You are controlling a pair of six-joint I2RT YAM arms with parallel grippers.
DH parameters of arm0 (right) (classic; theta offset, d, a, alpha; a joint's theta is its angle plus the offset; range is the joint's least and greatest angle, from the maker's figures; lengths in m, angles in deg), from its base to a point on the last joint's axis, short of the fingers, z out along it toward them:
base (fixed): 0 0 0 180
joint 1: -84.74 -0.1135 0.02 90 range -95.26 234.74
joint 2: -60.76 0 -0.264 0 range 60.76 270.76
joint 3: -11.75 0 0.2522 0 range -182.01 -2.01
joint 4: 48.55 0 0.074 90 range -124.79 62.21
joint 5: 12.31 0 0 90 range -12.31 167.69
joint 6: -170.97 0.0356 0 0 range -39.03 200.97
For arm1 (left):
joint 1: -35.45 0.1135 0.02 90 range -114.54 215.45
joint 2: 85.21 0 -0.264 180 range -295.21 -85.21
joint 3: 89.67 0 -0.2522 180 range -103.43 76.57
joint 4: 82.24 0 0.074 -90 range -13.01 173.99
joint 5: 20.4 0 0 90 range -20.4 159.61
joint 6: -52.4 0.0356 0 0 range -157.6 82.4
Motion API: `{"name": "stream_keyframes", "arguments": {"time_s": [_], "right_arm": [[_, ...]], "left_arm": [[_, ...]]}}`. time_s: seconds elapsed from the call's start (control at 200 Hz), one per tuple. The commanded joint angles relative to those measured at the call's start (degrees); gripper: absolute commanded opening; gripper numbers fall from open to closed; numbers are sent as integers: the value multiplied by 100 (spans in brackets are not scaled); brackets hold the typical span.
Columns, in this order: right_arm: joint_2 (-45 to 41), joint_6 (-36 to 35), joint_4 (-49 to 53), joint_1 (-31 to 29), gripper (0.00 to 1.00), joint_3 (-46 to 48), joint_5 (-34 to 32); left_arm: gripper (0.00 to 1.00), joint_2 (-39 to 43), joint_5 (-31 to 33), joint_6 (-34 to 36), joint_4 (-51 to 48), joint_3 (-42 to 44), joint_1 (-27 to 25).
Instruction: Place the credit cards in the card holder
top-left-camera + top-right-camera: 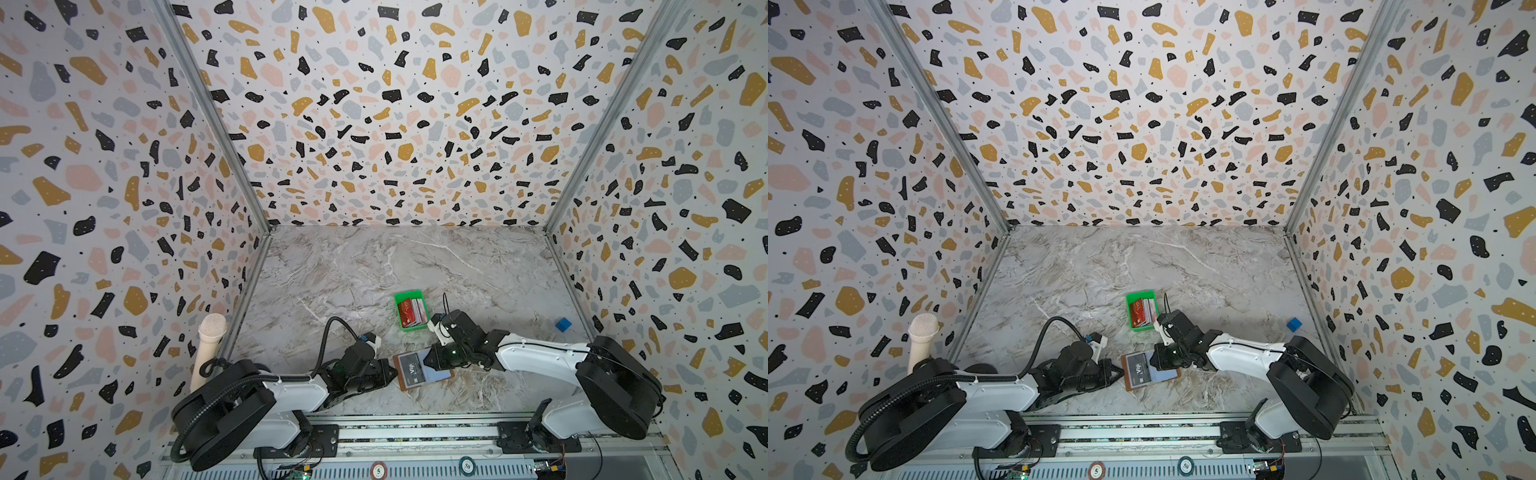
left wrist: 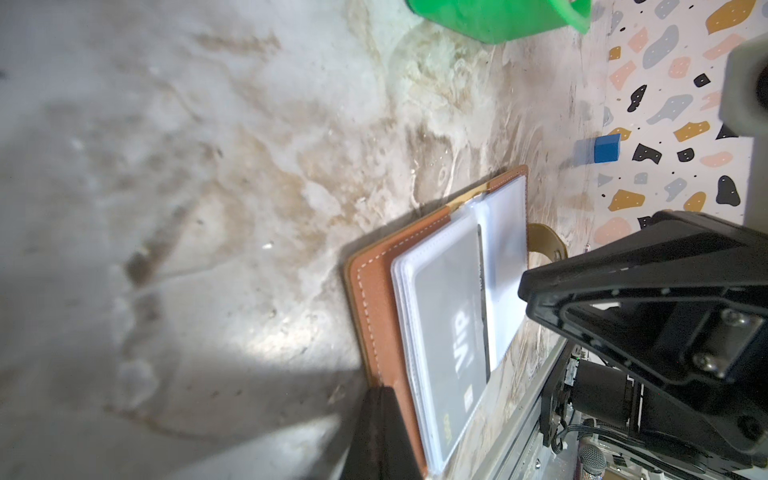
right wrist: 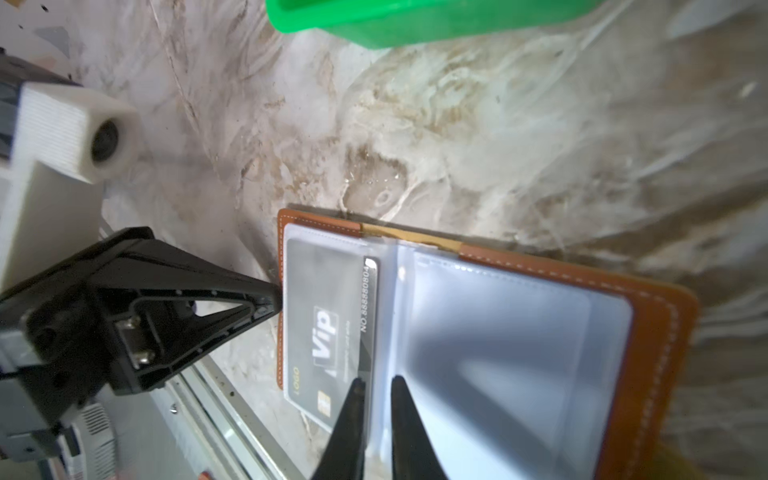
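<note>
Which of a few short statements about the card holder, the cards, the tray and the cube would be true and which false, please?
1. The card holder lies open on the table. True.
2. A dark card marked Vip sits in one of its clear sleeves. True.
3. The green tray is empty. False: it holds several cards.
4. The blue cube rests inside the tray. False: it stands on the table, apart from the tray.
5. The left gripper is wide open above the tray. False: it is shut, at the card holder's edge.
</note>
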Motion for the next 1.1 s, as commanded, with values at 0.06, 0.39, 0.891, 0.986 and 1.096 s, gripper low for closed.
{"name": "stream_keyframes", "arguments": {"time_s": [0.06, 0.39, 0.891, 0.986, 1.096], "right_arm": [[95, -237, 422, -235, 8, -240, -489], [683, -570, 537, -835, 7, -737, -621], [721, -627, 812, -852, 5, -815, -1029], [715, -693, 820, -877, 6, -875, -992], [196, -765, 1135, -863, 20, -1015, -1431]], "left_arm": [[0, -49, 10, 212, -384, -115, -29], [0, -155, -97, 221, -252, -130, -28], [0, -150, -116, 230, -143, -77, -33], [0, -161, -133, 256, -176, -105, -30], [0, -109, -103, 263, -239, -104, -33]]}}
